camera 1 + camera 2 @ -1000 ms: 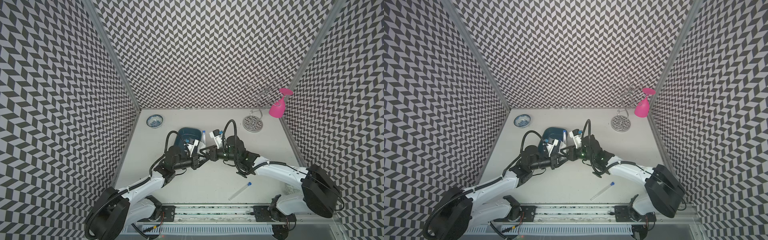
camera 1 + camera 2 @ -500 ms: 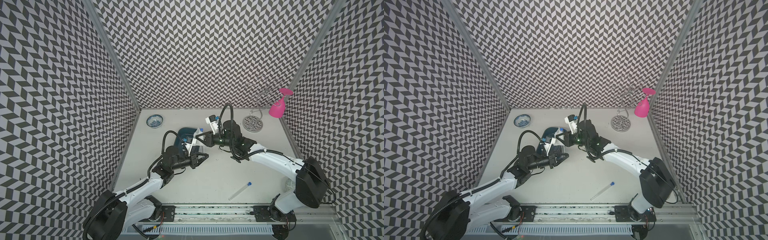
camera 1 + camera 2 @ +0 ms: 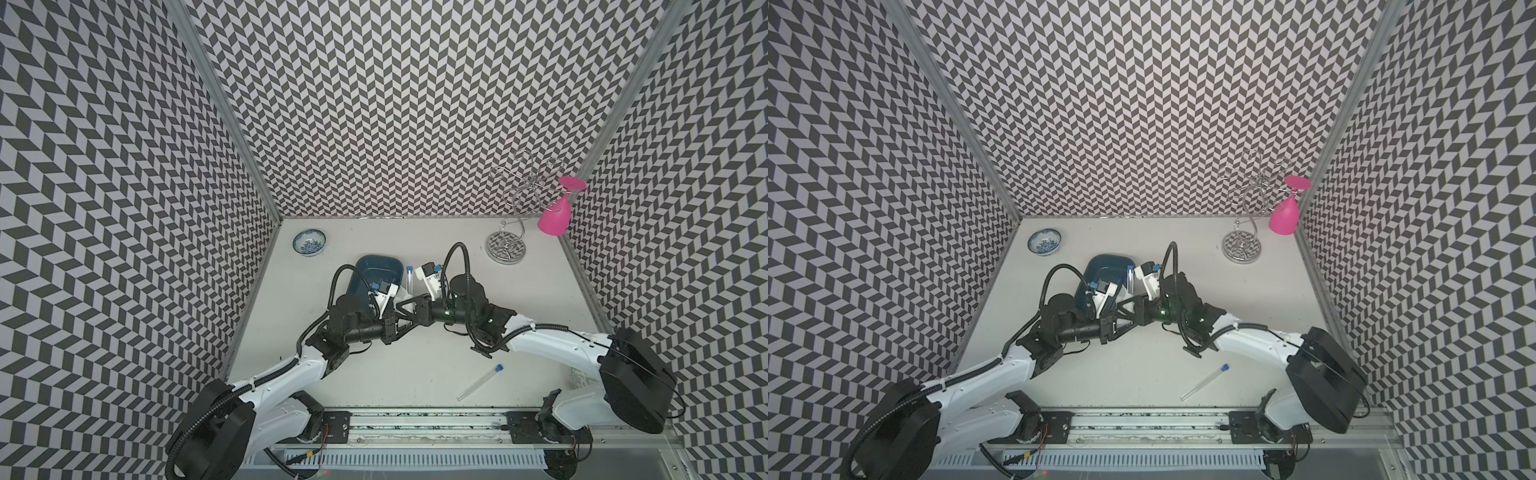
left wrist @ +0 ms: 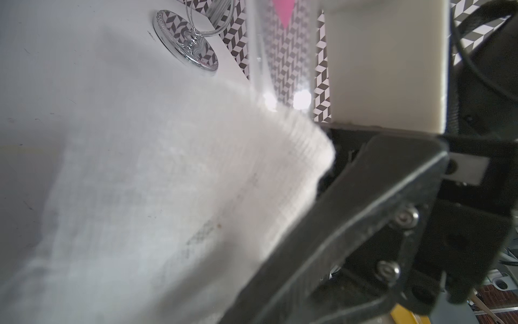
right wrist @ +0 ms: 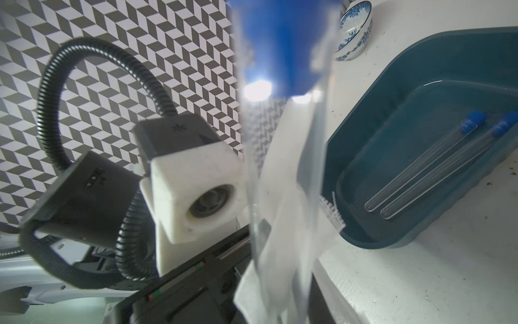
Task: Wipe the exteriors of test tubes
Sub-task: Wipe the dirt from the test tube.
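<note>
Left gripper clamps test tube [image 3: 409,284] (wipe [image 4: 168,182] against it).

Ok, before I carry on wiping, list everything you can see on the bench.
test tubes in tub: two, clear with blue caps, lying side by side in the tub
loose test tube: one, clear with blue cap, flat on the table near its front edge
held test tube: one, clear with blue cap, in the left gripper, lower part against the wipe
wipe: one, white, in the right gripper
tub: one, dark teal, mid-table
bowl: one, white and blue, back corner
wire rack: one, chrome, opposite back corner
goblet: one, pink, hanging upside down on the rack
table: one, pale grey
left gripper: black, shut on held test tube
right gripper: black, shut on wipe
</note>
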Motion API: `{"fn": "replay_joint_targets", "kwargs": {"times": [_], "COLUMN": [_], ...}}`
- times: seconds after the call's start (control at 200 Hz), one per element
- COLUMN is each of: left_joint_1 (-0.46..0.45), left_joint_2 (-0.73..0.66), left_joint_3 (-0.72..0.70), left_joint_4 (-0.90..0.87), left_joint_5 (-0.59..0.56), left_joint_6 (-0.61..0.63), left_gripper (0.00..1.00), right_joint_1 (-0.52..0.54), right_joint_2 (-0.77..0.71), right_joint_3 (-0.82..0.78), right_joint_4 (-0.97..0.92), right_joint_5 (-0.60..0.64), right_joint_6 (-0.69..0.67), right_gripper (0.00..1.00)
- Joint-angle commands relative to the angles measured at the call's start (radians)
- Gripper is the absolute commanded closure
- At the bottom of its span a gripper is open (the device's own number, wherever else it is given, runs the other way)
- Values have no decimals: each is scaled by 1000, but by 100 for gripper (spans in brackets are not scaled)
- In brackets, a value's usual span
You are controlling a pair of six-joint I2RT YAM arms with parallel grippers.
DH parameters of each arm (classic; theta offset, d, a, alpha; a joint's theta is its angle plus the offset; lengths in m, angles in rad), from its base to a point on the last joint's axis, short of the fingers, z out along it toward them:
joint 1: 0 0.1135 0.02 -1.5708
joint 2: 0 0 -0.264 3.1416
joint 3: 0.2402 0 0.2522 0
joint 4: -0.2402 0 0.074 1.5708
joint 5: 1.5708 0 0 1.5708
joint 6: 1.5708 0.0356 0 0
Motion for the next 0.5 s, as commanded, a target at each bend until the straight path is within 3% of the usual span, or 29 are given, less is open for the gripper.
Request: {"fn": "replay_joint_targets", "kwargs": {"times": [0.0, 0.496], "left_joint_1": [9, 12], "left_joint_2": [-12, -54], "left_joint_3": [21, -19], "left_joint_4": [81, 81], "left_joint_5": [-7, -22], "left_joint_6": [9, -2], "left_gripper": [86, 85], "right_joint_1": [21, 7], "right_joint_2": [-3, 46], "right_joint_3": [-15, 135], "right_joint_4": [-7, -80], "right_joint_5": [10, 52], "right_joint_6": [13, -55], "right_gripper": [81, 85]}}
